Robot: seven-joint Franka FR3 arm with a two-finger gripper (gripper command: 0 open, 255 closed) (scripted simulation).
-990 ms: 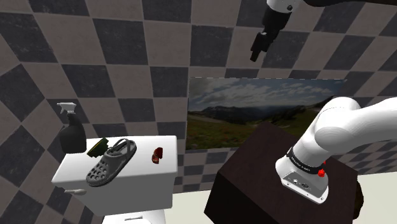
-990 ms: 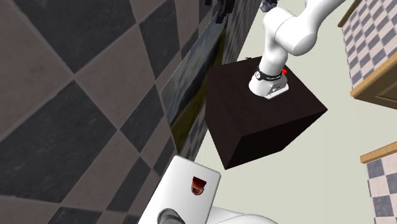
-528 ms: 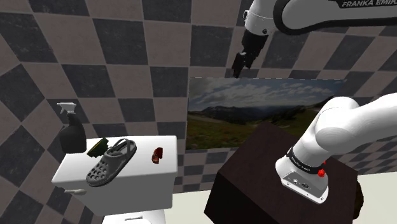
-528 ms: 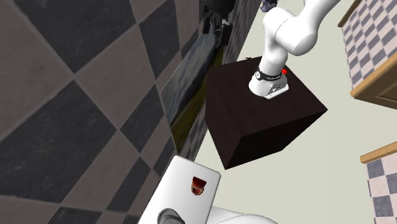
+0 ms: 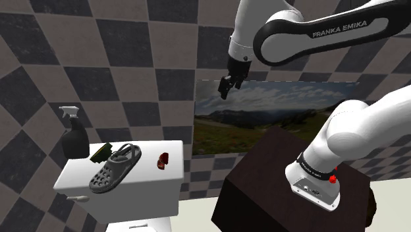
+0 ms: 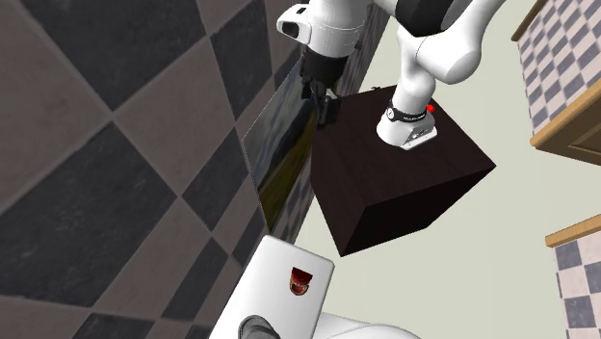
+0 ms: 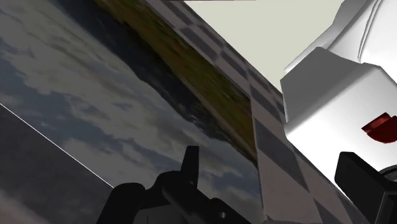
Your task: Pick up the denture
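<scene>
The denture [image 5: 163, 160] is a small dark red piece lying near the right edge of a white toilet tank lid [image 5: 148, 181]. In the second exterior view the denture [image 6: 300, 280] sits on the lid [image 6: 279, 306] at the bottom. My black gripper [image 5: 226, 87] hangs high in front of the wall picture, well above and to the right of the denture in the shoulder view. In the second exterior view the gripper [image 6: 323, 104] is far up from the lid. In the wrist view the gripper [image 7: 273, 184] is open, fingers apart, with the red denture [image 7: 380, 123] ahead on the white lid [image 7: 324, 95].
A black clog [image 5: 113, 167], a dark spray bottle [image 5: 74, 135] and a small green item [image 5: 100, 152] share the lid. A landscape picture [image 5: 270, 122] hangs on the checkered wall. The dark box stand [image 5: 276, 188] stands right of the toilet.
The arm has swung down and towards the shoulder view's left, bringing the gripper from near the top edge to in front of the picture's upper corner. The objects on the lid have not moved.
</scene>
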